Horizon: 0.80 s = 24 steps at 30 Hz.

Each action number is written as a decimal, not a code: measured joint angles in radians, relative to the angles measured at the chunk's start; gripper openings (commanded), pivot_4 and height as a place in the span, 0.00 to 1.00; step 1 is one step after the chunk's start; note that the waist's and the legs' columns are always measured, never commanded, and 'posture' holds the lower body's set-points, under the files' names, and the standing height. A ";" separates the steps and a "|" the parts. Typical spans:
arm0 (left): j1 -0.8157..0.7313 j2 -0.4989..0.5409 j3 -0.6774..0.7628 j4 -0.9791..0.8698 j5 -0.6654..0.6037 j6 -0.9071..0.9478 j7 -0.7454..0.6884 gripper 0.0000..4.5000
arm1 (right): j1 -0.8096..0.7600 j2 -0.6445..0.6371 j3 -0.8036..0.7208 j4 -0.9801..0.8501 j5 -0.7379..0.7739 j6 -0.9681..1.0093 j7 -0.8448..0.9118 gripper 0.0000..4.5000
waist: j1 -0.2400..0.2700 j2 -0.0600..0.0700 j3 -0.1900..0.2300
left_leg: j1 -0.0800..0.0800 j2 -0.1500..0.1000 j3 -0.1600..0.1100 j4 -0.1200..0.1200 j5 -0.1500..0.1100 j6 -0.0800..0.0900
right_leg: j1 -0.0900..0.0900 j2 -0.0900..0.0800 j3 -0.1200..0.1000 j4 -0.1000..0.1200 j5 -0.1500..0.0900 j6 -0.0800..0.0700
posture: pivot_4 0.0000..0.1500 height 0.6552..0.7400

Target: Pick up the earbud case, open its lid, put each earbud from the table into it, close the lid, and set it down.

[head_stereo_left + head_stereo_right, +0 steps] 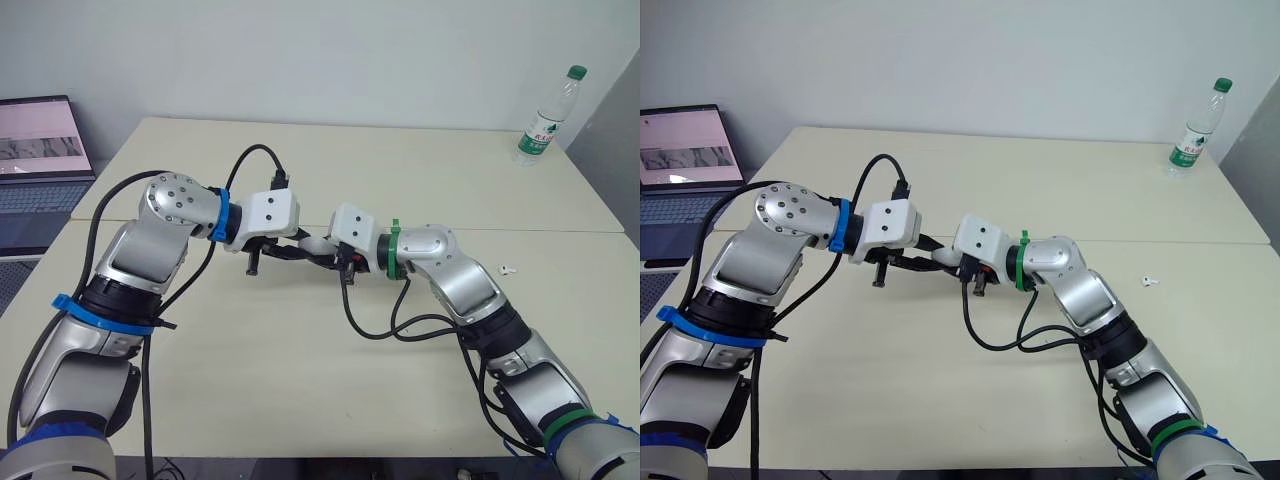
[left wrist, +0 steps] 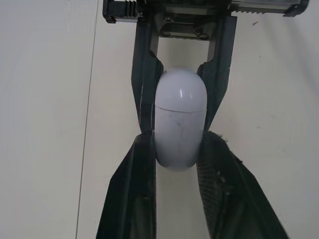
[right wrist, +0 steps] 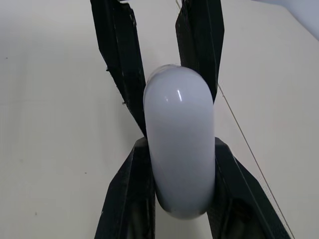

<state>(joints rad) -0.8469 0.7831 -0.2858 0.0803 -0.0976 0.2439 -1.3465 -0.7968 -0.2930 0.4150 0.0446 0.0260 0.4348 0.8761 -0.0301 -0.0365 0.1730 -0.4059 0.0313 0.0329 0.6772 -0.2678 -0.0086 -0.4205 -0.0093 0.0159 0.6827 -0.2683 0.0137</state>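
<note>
— White, glossy plastic, that little capsule between the two arms. Is it the earbud case (image 2: 179,119)?

— Yes. It is held over the middle of the cream table (image 1: 400,170), close to the line where the two tabletops join.

— Which arm has it?

— Both. The left gripper (image 2: 178,143) is clamped on one end, with its black fingers (image 2: 144,164) pressing on either side. The right gripper (image 3: 179,149) comes from the opposite direction and is clamped on the other end. The two pairs of fingers nearly meet along the sides of the case.

— And the lid (image 2: 180,88), is it open?

— No, it is closed. I see only a thin seam across the case, near the rounded end that points towards the right arm.

— Where are the earbuds?

— I see one small white earbud (image 1: 508,268) lying on the table at the robot's right, well apart from the grippers. It is too small for me to say how it lies.

— What else is around?

— A clear water bottle (image 1: 548,115) with a green cap and a green label stands upright at the far right corner. An open laptop (image 1: 40,150) is at the far left, beside the table, with its screen lit.
</note>
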 measured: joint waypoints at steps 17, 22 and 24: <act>0.079 -0.049 0.086 -0.046 -0.089 0.163 0.065 0.16 | 0.009 -0.066 -0.042 -0.048 0.085 0.018 0.123 0.90 | 0.000 0.000 0.000 | -0.001 0.000 -0.001 0.001 0.000 0.000 | 0.000 -0.005 -0.001 0.000 0.000 0.000 | 1.00 1.00; 0.225 -0.182 0.296 -0.132 -0.258 0.282 0.235 0.16 | 0.026 -0.195 -0.234 -0.097 0.238 0.135 0.174 0.99 | 0.003 0.000 0.000 | -0.002 -0.002 -0.002 0.002 0.000 0.000 | 0.000 -0.009 -0.002 -0.001 0.000 0.000 | 1.00 1.00; 0.300 -0.245 0.368 -0.164 -0.289 0.266 0.327 0.16 | 0.037 -0.225 -0.300 -0.119 0.293 0.171 0.181 0.99 | 0.004 0.000 0.000 | -0.002 -0.001 -0.002 0.002 0.000 0.000 | 0.001 -0.009 -0.003 0.000 0.000 0.000 | 1.00 1.00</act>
<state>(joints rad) -0.5471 0.5381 0.0818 -0.0837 -0.3869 0.5099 -1.0198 -0.7601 -0.5179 0.1148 -0.0742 0.3193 0.6057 1.0569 -0.0264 -0.0364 0.1729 -0.4080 0.0298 0.0309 0.6788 -0.2679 -0.0085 -0.4200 -0.0186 0.0133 0.6823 -0.2678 0.0141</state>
